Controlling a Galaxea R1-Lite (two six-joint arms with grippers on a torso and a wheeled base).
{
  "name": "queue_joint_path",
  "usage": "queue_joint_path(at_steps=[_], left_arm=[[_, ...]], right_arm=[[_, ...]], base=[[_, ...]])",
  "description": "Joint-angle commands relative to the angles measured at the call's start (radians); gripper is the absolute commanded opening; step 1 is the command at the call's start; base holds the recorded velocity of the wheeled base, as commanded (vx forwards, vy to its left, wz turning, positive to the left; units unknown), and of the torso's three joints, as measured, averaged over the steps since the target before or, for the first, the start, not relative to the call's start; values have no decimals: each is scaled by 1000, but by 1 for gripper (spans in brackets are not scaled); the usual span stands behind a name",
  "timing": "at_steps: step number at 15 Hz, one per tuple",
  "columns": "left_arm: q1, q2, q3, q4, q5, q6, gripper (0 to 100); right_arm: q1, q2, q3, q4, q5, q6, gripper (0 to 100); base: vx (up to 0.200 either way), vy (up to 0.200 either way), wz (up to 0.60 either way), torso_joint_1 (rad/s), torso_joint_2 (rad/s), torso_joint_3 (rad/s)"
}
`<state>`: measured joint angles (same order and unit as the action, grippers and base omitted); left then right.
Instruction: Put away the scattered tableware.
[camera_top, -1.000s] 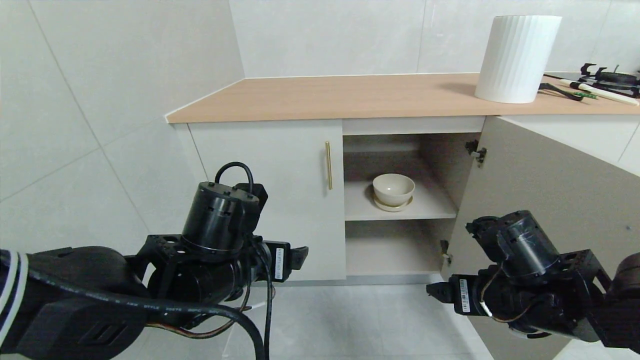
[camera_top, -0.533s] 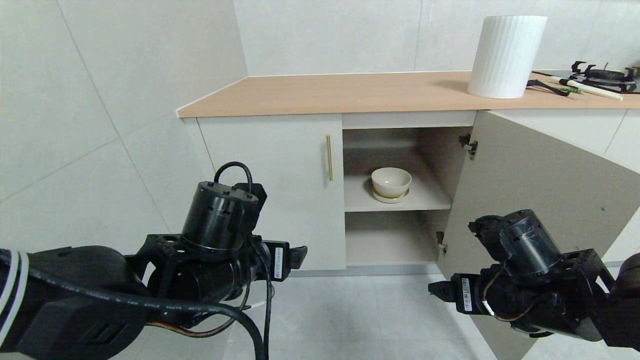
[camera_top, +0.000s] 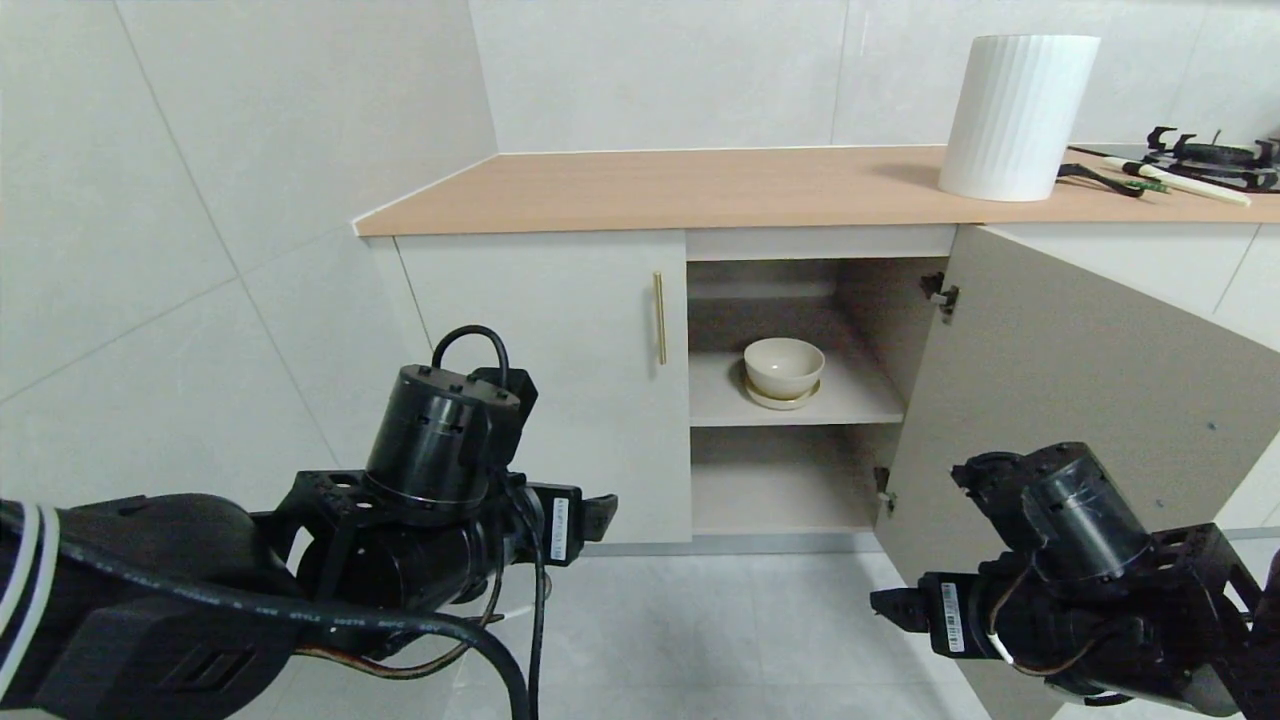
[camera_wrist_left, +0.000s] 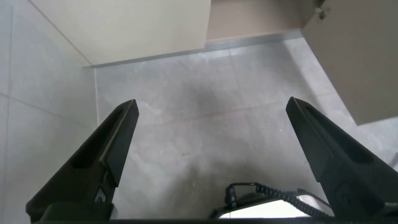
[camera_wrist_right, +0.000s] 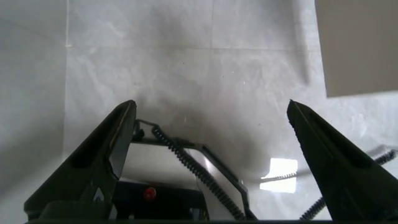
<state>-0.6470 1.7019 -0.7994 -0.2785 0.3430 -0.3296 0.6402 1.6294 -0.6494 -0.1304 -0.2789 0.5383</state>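
Nearest, both arms hang low over the tiled floor (camera_wrist_left: 205, 124) in front of the cabinet. The left gripper (camera_wrist_left: 211, 106) has its jaws spread wide and holds nothing; the right gripper (camera_wrist_right: 210, 106) is the same, with only floor between its fingers.

Farther on, the cabinet's right door (camera_top: 1080, 400) stands open. On the upper shelf (camera_top: 860, 400) a cream bowl (camera_top: 784, 366) sits upright, mouth up, on a small plate (camera_top: 782, 402) — left of the shelf's middle and a little back from its front edge. Being round, it has no long axis.

Above, a white ribbed canister (camera_top: 1017, 115) stands toward the right end of the countertop (camera_top: 650, 190).
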Motion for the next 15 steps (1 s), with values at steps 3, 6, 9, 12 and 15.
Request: queue_joint_path(at_steps=[3,6,9,12,15], left_arm=[[0,4,0,-1,1,0,100],[0,7,0,-1,1,0,100],[0,10,0,-1,1,0,100],[0,10,0,-1,1,0,100],[0,12,-1,-1,1,0,100]], right_arm=[[-31,20,11,0,-2,0,100],[-65,-6,13,3,0,-8,100],[-113,-14,0,55,0,-12,100],[-172,-34,-55,190,0,-29,100],[-183,-175,-145,551,126,-116,100]], base=[[0,-200,0,9,4,2],[0,-200,0,2,1,2],[0,-200,0,1,1,2],[0,-200,0,-2,1,4],[0,-200,0,4,5,4]])
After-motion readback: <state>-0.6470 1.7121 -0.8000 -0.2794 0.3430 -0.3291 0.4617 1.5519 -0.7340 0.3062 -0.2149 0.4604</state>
